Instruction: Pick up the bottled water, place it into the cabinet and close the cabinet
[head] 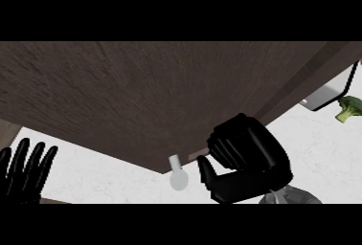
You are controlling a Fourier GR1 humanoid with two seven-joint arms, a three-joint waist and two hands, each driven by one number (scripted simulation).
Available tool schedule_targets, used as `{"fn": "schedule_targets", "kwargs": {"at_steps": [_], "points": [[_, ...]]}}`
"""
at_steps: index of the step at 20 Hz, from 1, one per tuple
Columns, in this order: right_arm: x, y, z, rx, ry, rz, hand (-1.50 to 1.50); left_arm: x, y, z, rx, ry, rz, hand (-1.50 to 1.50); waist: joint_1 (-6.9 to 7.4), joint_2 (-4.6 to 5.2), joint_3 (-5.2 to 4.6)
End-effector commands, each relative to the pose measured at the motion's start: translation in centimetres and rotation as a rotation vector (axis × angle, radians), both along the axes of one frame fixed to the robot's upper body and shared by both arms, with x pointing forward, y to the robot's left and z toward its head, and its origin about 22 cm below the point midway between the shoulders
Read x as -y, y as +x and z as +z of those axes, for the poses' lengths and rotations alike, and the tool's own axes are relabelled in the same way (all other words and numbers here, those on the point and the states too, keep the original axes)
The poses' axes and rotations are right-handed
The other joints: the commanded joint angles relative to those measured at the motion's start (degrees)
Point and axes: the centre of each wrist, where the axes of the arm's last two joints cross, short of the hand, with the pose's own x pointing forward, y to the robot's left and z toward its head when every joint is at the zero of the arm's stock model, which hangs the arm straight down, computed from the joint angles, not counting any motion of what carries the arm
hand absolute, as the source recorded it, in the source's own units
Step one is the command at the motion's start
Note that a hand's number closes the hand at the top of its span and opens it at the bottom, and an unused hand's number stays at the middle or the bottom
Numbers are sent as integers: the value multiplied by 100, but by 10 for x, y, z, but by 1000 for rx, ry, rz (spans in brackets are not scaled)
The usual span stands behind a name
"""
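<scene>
A dark brown wooden cabinet [141, 95] fills the upper and middle part of the head view. At its lower corner a pale door knob [177, 176] shows, stem towards the cabinet's edge. My right hand [247, 165] is just to the right of the knob, fingers curled against the cabinet's lower edge and thumb pointing towards the knob. A small gap separates thumb and knob, and nothing shows inside the hand. My left hand [25, 174] rests open at the lower left, fingers up, far from the knob.
A green broccoli floret [348, 109] lies on the white counter [106, 177] at the far right. Beside it a pale object with a black rim [331, 93] pokes out from behind the cabinet's right side.
</scene>
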Motion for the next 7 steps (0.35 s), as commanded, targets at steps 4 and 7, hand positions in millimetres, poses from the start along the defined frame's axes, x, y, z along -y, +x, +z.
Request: {"fn": "schedule_targets", "kwargs": {"at_steps": [4,7], "points": [[-43,81,30,-45,-7,-105,150,-5,4,-4,-3,0,-16,-150,1,-29,14],[-58,111,45,-58,17,-114,150,-7,6,-11,-24,4,10,-150,-127,-34,21]]}}
